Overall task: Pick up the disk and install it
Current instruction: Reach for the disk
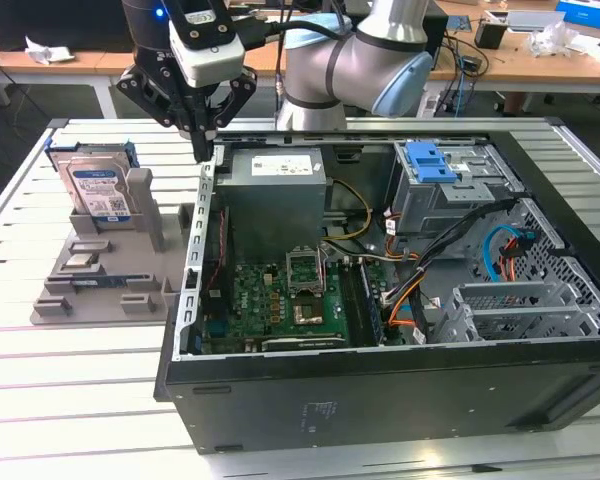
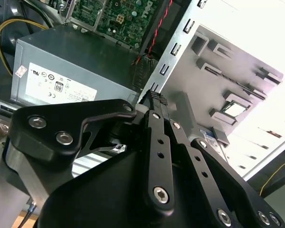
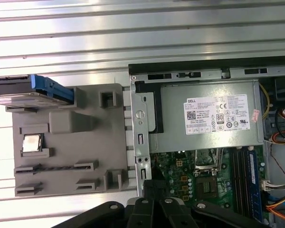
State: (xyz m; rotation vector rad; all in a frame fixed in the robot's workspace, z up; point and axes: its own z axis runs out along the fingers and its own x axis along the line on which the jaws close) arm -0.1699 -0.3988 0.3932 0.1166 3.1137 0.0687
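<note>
Exterior view: I see end effector (image 1: 206, 150), black, tips pressed together, empty, above case (image 1: 380, 400) wall. Disk (image 1: 97, 190), flat silver, blue-framed, white-blue label, stands upright in grey plastic holder (image 1: 115, 275) on slatted metal counter (image 1: 40, 380).

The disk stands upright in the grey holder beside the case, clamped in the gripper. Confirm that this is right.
Not right. The disk does stand upright in the grey holder beside the case, but the gripper is not clamped on it: the exterior view shows the gripper apart from it, above the case's wall by the power supply, holding nothing.
</note>
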